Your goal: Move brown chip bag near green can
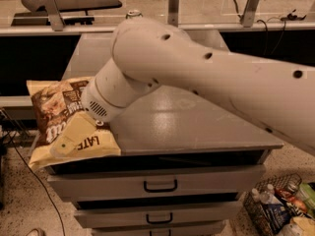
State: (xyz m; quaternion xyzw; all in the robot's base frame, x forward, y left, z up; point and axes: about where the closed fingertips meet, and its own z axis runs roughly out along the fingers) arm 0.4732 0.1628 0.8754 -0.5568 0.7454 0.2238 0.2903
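Chip bag [50, 107] under pincer [71, 136], can [133, 14] behind arm [221, 82]

Just the one view is given here. The scene is looked down on from above and in front of the grey cabinet top [197, 127], so both the top and the drawer fronts [160, 186] below it are seen. The view is faced toward the far edge, where only the silver top of the green can [133, 14] is glimpsed behind the arm [221, 77]. The camera is set close, and much of the frame is filled by the arm coming in from the right edge. The gripper [66, 144] is seen low left, over the brown chip bag [49, 107] at the near-left corner. Some floor with a basket [275, 205] is caught bottom right.
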